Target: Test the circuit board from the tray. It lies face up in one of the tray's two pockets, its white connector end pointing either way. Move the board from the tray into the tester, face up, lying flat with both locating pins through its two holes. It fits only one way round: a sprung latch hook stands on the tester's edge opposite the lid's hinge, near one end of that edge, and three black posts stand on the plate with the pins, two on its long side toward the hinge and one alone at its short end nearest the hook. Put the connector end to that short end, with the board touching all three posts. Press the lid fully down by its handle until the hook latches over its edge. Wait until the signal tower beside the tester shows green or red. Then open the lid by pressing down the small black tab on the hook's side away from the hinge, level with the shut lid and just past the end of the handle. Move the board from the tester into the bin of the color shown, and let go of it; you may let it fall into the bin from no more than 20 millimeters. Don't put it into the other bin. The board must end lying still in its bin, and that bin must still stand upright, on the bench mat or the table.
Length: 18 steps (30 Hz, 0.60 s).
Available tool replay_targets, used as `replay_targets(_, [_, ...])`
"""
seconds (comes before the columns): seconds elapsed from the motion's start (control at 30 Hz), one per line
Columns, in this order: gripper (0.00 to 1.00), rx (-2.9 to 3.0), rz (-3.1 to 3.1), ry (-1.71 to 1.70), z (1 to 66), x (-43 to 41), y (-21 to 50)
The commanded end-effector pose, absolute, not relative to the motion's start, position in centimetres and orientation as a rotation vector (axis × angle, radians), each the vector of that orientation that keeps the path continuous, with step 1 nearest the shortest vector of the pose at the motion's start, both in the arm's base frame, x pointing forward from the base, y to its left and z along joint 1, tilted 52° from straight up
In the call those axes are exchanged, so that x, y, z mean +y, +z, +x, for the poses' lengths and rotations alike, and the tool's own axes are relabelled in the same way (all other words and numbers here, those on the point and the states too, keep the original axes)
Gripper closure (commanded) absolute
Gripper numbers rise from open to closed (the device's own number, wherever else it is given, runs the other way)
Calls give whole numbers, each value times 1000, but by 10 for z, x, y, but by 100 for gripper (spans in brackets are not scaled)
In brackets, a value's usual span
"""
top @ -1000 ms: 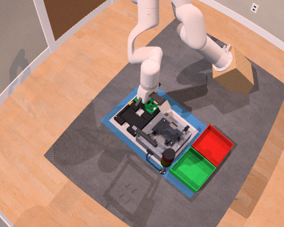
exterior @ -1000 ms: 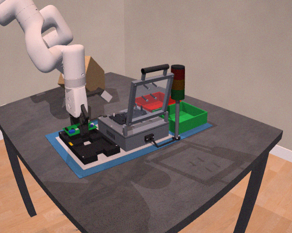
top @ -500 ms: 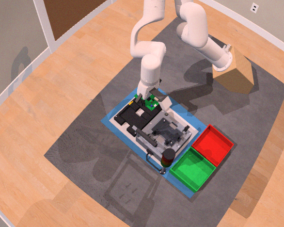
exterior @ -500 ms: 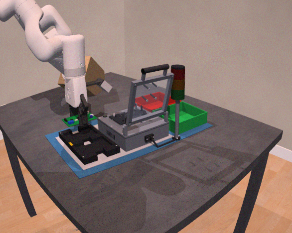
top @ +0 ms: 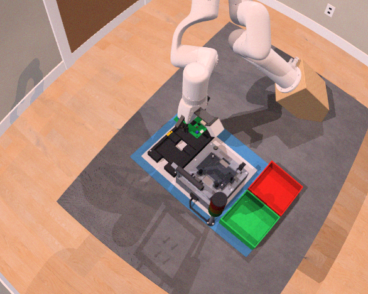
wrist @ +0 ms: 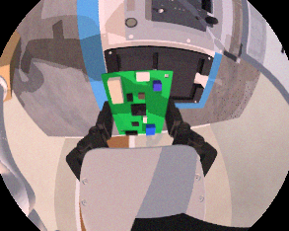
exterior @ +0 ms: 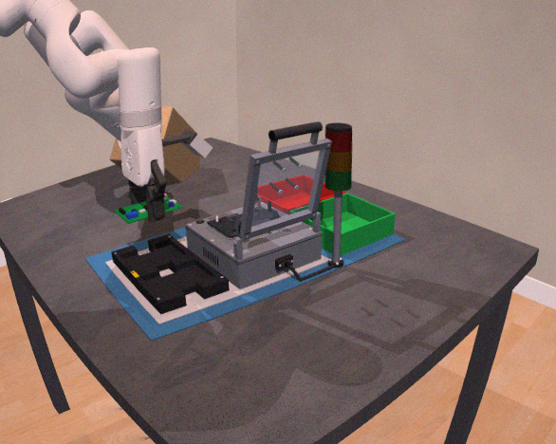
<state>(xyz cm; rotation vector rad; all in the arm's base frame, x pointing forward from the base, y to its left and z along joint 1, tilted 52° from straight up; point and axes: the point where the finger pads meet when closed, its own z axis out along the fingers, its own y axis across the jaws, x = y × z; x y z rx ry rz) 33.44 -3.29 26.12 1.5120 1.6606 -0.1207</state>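
Note:
The green circuit board [top: 195, 129] [exterior: 146, 209] [wrist: 138, 102] hangs face up and roughly level in the air, above the far end of the black tray [top: 178, 148] [exterior: 168, 272]. My gripper [top: 193, 123] [exterior: 149, 198] [wrist: 138, 107] is shut on the board's two long edges, fingers pointing down. Both tray pockets look empty. The grey tester [top: 217, 172] [exterior: 254, 243] stands beside the tray with its lid [exterior: 286, 186] raised and the black handle [exterior: 295, 130] on top. The signal tower [top: 217, 202] [exterior: 339, 157] shows no bright light.
The red bin [top: 275, 187] [exterior: 287, 191] and the green bin [top: 250, 218] [exterior: 357, 222] stand side by side past the tester on the blue mat. A cardboard box [top: 304, 95] [exterior: 173, 143] sits behind the arm. The raised lid stands tall between the tray and the bins.

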Motion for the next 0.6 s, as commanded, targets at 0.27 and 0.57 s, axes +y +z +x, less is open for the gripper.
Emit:
replay_targets(0.27, [21, 1659, 1510, -117, 335, -32, 263])
replay_targets(0.57, [21, 1659, 1510, -117, 336, -27, 261])
